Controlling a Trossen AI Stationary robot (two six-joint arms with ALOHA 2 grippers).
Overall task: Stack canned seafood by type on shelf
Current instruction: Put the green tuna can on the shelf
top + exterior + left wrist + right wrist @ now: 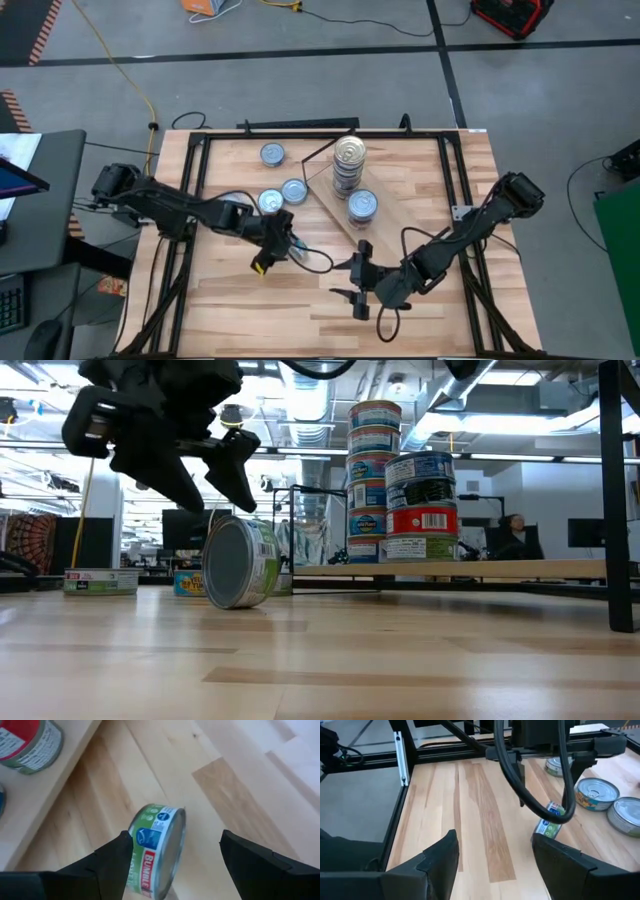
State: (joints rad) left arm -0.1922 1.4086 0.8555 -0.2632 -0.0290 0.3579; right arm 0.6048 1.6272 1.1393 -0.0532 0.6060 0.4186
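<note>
A green-labelled tin reading "BUMBLE" stands on its edge on the tabletop, just below the spread, empty fingers of the left gripper. The right gripper waits nearby, open too. Farther back, the shelf carries two stacks of tins.

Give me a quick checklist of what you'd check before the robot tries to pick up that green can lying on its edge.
1. Left gripper open: ok.
2. Green-labelled tin between its fingers: not yet, it is just below them.
3. Tin lying flat: not ok, it stands on its rim and could roll.
4. Right gripper clear of the tin: ok, open, apart from it.
5. Stacks on the shelf steady: cannot tell.
</note>
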